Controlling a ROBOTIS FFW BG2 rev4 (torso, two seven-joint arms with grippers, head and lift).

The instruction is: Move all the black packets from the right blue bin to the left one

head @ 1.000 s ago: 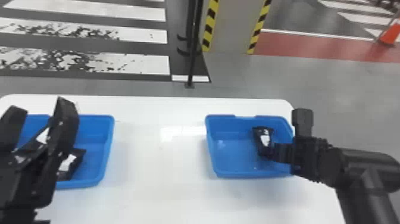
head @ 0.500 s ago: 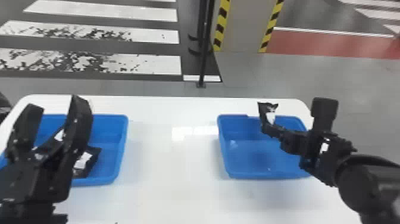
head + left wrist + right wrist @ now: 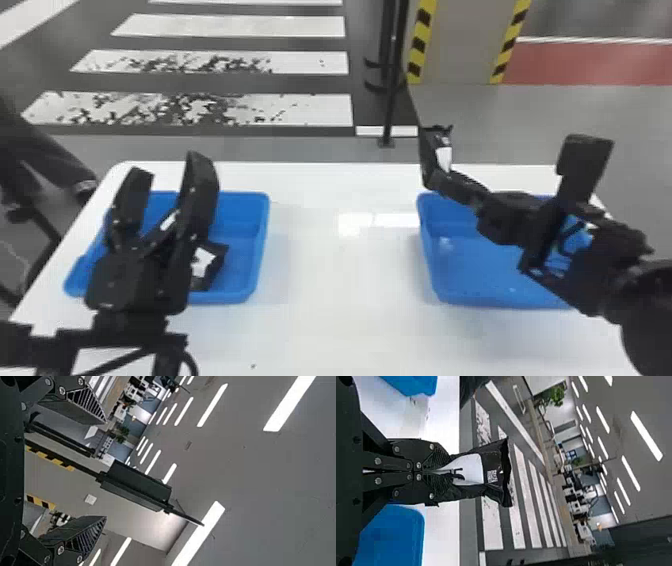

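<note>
In the head view my right gripper (image 3: 437, 182) is shut on a black packet (image 3: 434, 152), which hangs over the far left corner of the right blue bin (image 3: 437, 277). The right wrist view has the packet (image 3: 492, 469) pinched by the right gripper (image 3: 443, 471), its white label facing the camera. My left gripper (image 3: 167, 167) stands parked and open over the left blue bin (image 3: 255, 250), where at least one black packet (image 3: 210, 265) lies, partly covered by the fingers. Nothing is between the fingertips of the left gripper (image 3: 105, 469) in the left wrist view.
Both bins stand on a white table (image 3: 345, 280) with bare surface between them. A black pole (image 3: 392, 100) rises from the floor behind the table's far edge. A person's legs are at the far left, beside the table.
The right gripper has lifted the packet out of the right bin and moved it up and leftward. The head view has shifted toward the left; the left gripper holds its pose.
</note>
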